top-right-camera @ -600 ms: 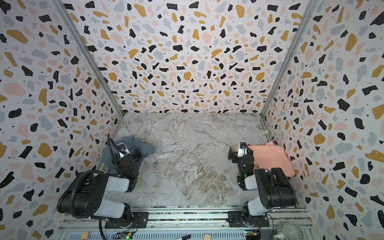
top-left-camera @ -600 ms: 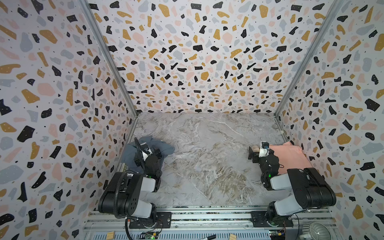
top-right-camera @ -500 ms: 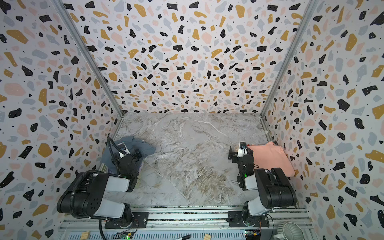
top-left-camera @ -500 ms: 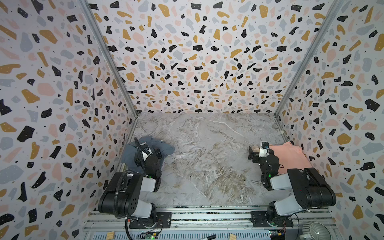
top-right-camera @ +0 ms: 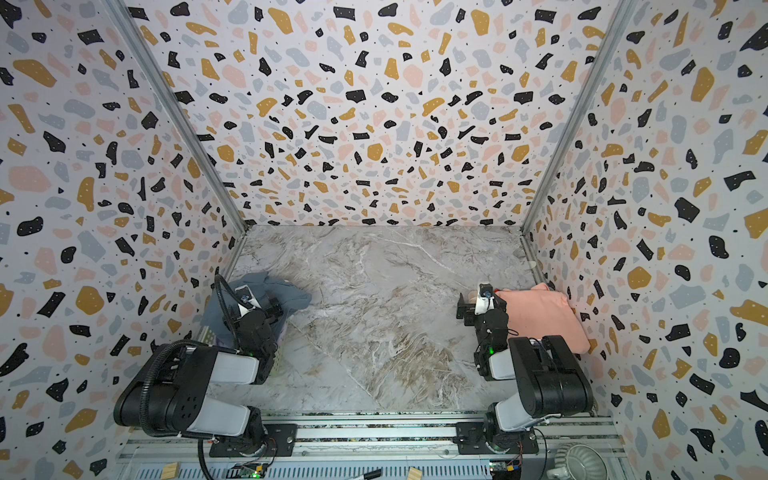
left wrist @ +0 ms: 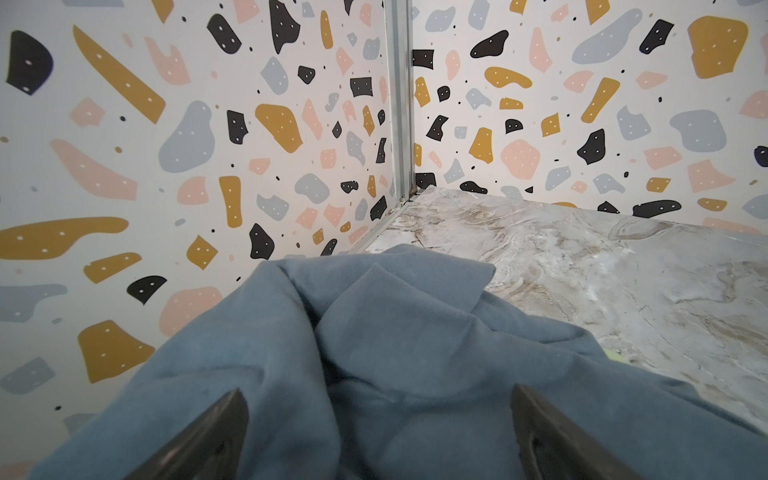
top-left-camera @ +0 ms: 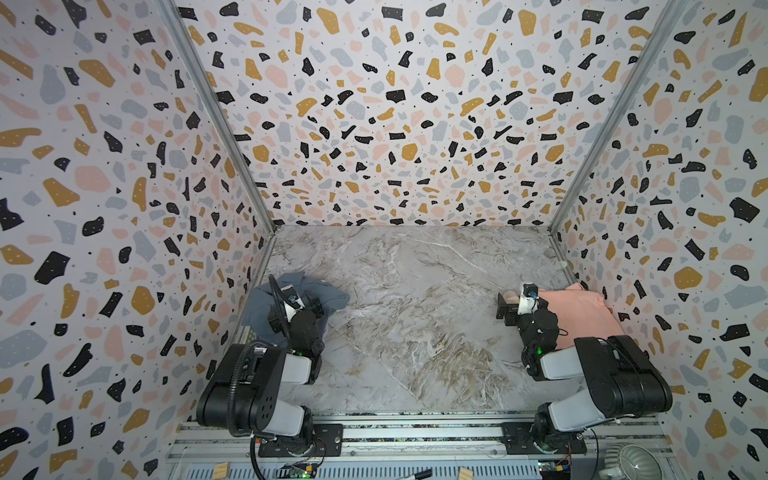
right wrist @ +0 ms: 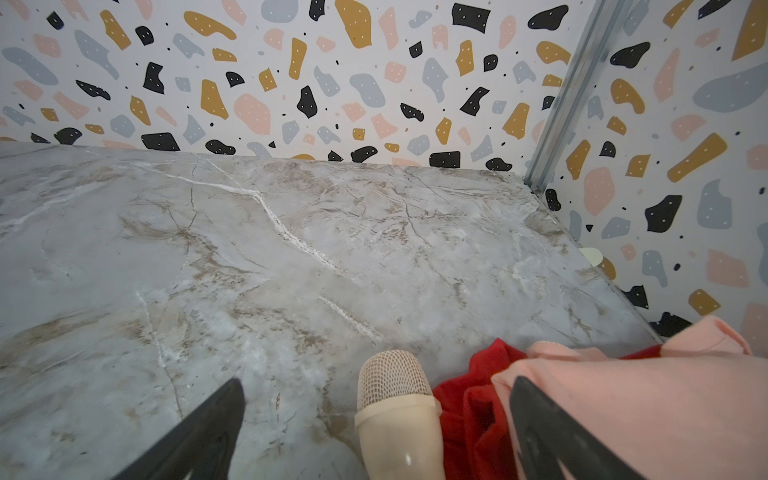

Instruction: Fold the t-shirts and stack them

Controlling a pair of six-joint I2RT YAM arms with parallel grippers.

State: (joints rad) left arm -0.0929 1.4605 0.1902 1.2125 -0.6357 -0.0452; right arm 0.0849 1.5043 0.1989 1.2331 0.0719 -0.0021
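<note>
Your left gripper (left wrist: 376,390) hangs with jaws wide and empty, right over the crumpled blue-grey t-shirt (left wrist: 415,332), which lies bunched near the left wall. Your right gripper (right wrist: 374,380) is also wide and empty, just beside the salmon t-shirt (right wrist: 644,395), which lies over the red t-shirt (right wrist: 465,399) at the right wall. All 3 look light, limp and slack. Pinch a hem or shoulder seam, not a loose fold, so only 1 layer lifts.
</note>
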